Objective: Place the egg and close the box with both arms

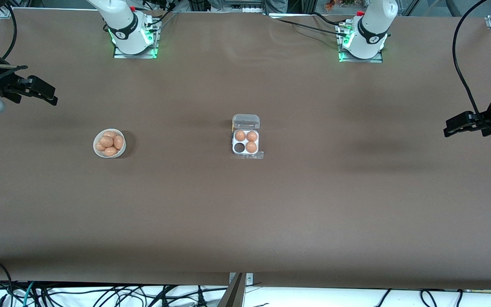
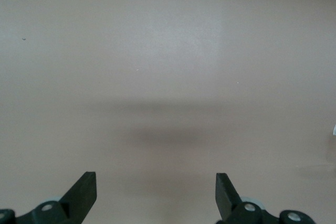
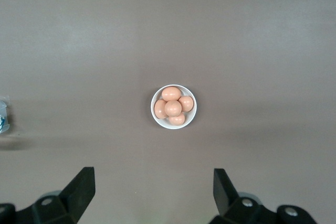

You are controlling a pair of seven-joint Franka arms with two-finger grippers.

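The box (image 1: 246, 142) lies mid-table with its clear lid (image 1: 246, 122) open and folded back toward the robots' bases. Three brown eggs (image 1: 251, 136) fill three cells; one cell (image 1: 239, 147) is empty. My right gripper (image 1: 53, 96) is open and empty, held above the table at the right arm's end. In the right wrist view it (image 3: 154, 187) looks down on a white bowl (image 3: 153, 109) of eggs (image 3: 172, 107). My left gripper (image 1: 447, 129) is open and empty above the left arm's end; the left wrist view (image 2: 156, 190) shows only bare table.
The white bowl (image 1: 95, 144) holds several brown eggs (image 1: 108, 143) and stands between the box and the right arm's end. An edge of the box (image 3: 2, 115) shows in the right wrist view. The brown mat (image 1: 313, 204) covers the table.
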